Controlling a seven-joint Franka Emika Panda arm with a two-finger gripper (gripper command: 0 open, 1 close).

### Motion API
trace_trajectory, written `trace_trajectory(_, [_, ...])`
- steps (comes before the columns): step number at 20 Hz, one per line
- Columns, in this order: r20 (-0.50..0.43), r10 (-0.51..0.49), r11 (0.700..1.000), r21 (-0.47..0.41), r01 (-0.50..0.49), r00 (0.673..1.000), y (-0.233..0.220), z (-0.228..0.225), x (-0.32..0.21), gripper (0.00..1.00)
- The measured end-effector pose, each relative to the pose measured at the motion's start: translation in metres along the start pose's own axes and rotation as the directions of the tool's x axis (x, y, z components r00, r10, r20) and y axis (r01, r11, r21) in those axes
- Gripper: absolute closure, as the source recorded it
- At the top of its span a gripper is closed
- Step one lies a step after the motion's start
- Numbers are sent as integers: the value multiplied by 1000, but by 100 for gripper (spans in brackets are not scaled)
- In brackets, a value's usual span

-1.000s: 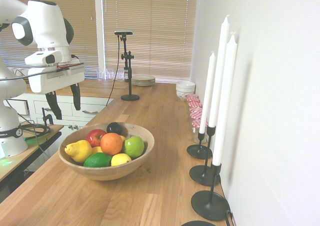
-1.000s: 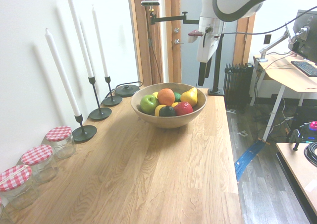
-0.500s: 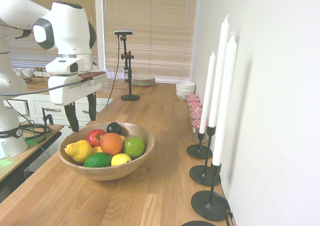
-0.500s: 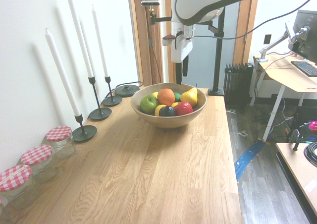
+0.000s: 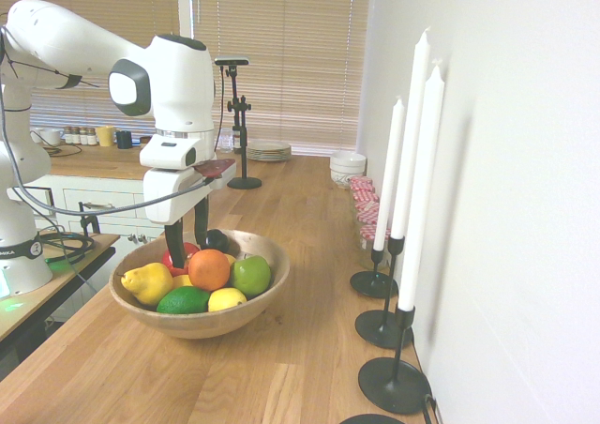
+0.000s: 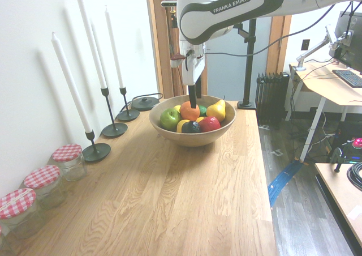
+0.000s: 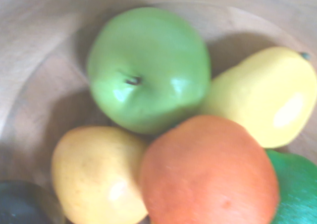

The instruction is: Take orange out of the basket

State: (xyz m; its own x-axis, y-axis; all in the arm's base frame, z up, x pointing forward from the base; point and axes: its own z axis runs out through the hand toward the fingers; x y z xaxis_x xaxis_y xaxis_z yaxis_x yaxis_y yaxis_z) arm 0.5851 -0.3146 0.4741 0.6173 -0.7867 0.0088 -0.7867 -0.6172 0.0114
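The orange [image 5: 208, 269] lies on top of the fruit pile in the middle of the wooden basket [image 5: 202, 325] on the counter. My gripper [image 5: 187, 239] hangs open just above the basket's far-left part, with its dark fingers pointing down beside the orange and above the red apple [image 5: 178, 255]. Nothing is between the fingers. From the other side, the gripper [image 6: 193, 99] stands right over the orange [image 6: 189, 111] in the basket [image 6: 192, 138]. Seen close in the wrist view, the orange [image 7: 208, 174] sits among a green apple [image 7: 148, 68] and lemons.
A yellow pear [image 5: 147, 281], a green apple [image 5: 250, 276], a lime [image 5: 184, 300], a lemon [image 5: 226, 298] and a dark fruit [image 5: 215, 239] crowd the orange. Tall white candles [image 5: 412, 161] in black holders line the wall. Red-lidded jars [image 6: 68, 160] stand further along.
The arm has swung in from beyond the counter's edge to over the basket and come down close to the fruit. The fingers have stayed open.
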Motion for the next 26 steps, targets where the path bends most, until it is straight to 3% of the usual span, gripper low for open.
trace_trajectory(11, [22, -28, 1000, -9, 28, 999, -12, 42, 8, 0])
trace_trajectory(12, [21, -32, 999, -7, 32, 999, -13, 42, 9, 100])
trace_trajectory(26, [0, -66, 998, 5, 66, 998, -16, 45, 12, 100])
